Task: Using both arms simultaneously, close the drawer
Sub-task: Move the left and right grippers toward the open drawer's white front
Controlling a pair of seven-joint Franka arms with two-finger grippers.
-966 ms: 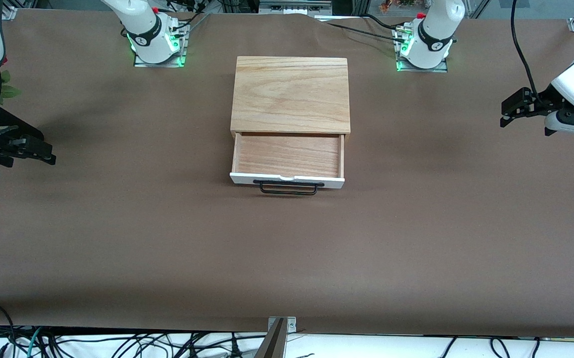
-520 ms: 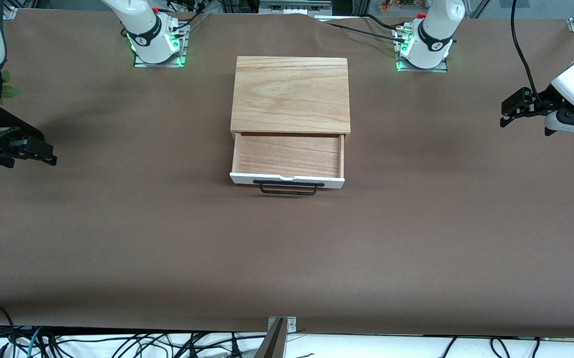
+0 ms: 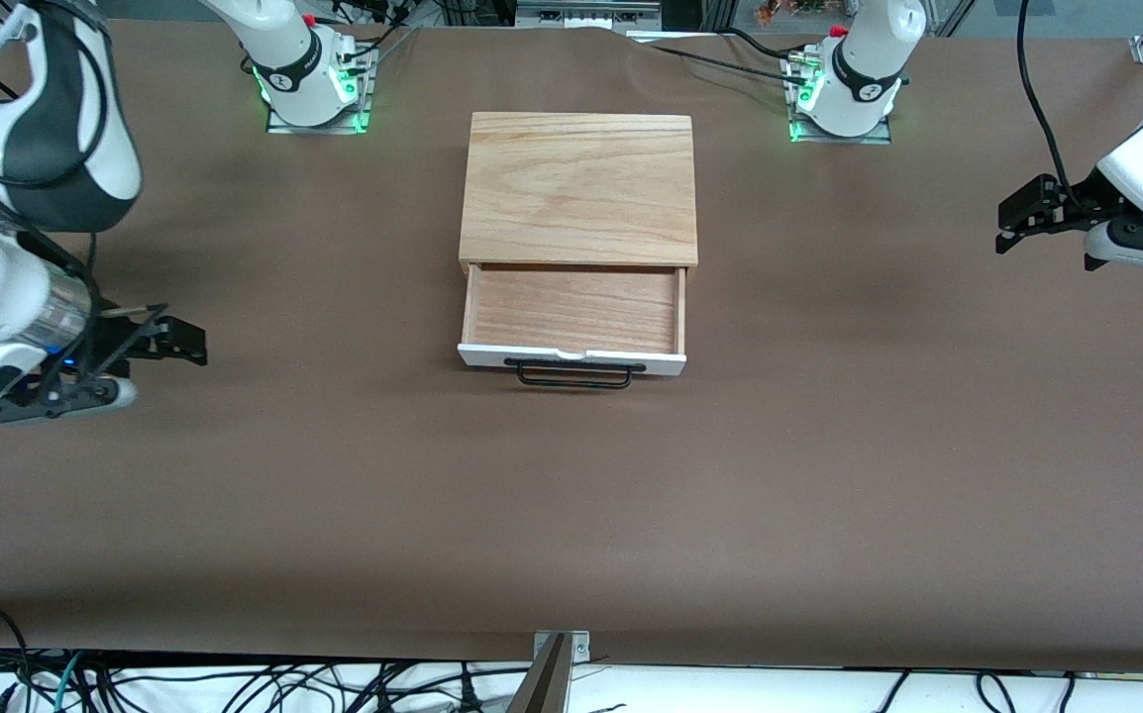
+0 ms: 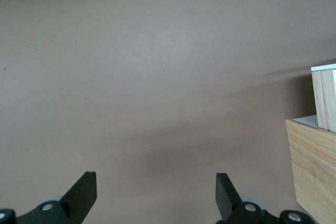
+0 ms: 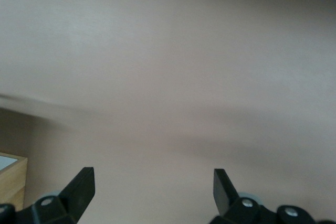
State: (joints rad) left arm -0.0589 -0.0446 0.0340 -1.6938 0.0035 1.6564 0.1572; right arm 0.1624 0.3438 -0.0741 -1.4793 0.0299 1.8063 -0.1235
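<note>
The drawer [image 3: 573, 309] stands pulled out of the wooden box [image 3: 579, 188] at the table's middle, its white front panel [image 3: 571, 357] and black wire handle [image 3: 574, 374] facing the front camera. My right gripper [image 3: 193, 343] hangs open over bare table toward the right arm's end, level with the drawer and well apart from it. My left gripper [image 3: 1003, 228] is open over bare table at the left arm's end. The left wrist view shows its gripper [image 4: 155, 190] empty, with the box [image 4: 312, 174] and the drawer's side [image 4: 325, 98] at the edge. Nothing sits in the right gripper [image 5: 152, 182].
Brown table cover [image 3: 571, 515] spreads around the box. The two arm bases [image 3: 309, 84] [image 3: 844, 94] stand at the table's edge farthest from the front camera. Cables [image 3: 235, 683] hang below the edge nearest it.
The right arm has swung in from the table's end, carrying its gripper toward the drawer and lower in the front view. The left arm and the drawer have not moved.
</note>
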